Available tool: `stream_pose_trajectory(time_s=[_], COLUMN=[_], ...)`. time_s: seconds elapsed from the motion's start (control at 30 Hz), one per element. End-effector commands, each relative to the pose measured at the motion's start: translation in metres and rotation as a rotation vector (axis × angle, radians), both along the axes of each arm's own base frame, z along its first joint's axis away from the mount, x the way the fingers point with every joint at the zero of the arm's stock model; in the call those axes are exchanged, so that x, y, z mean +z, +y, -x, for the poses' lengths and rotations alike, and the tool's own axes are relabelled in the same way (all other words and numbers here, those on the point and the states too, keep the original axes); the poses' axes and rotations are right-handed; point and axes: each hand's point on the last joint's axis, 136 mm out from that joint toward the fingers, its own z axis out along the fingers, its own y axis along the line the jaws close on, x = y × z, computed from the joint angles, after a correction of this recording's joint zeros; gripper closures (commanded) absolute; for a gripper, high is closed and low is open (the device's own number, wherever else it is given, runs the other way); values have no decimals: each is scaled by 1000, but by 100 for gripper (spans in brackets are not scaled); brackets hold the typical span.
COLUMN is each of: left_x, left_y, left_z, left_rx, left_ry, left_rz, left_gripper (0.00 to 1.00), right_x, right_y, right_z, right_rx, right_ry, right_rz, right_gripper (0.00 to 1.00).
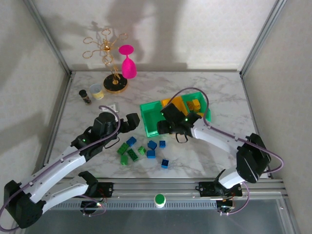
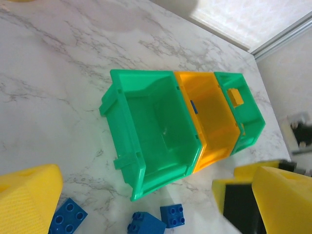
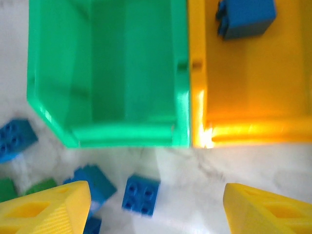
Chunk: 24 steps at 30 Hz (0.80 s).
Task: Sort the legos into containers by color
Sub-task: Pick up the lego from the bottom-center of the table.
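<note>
We see our left gripper (image 2: 141,195) and right gripper (image 3: 156,195) both spread, empty; rack (image 1: 105,48), pink glass (image 1: 128,62), cup (image 1: 96,90), jar (image 1: 85,96) behind on marble table (image 1: 214,92).

I can read no text, label, brand or number on the legos (image 1: 165,163) or the containers (image 2: 146,126).

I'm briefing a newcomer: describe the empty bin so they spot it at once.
On the marble table, three bins sit in a row. Take the green bin at the row's left end, beside the loose bricks. It is empty; the orange bin holds a blue brick and the other green bin orange bricks.
</note>
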Motion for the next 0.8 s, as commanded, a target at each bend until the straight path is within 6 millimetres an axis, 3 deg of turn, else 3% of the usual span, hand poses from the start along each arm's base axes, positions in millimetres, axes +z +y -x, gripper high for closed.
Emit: stream_pose_trajectory(time_s=[0.0,0.17,0.3,0.5,0.77], left_x=[-21,-27,-29,-31,-34], left_y=[6,8,9,10,14], left_z=[11,16,18,20,21], left_rx=[-16,-24,-25,-22,2], left_ry=[60,71,72,75,74], left_rz=[-39,-41,-42,-34,-21], left_gripper=[0,0,0,0,0], right_x=[-12,-28,-48,-68,-88], right_y=[-10,2,-1,5,19], right_z=[38,86,110,125,131], right_rx=[-64,-108,-166,-212,-201], right_ry=[70,144,203,255,285], right_rz=[5,-25,-11,-28,-5], right_gripper=[25,24,22,19,26])
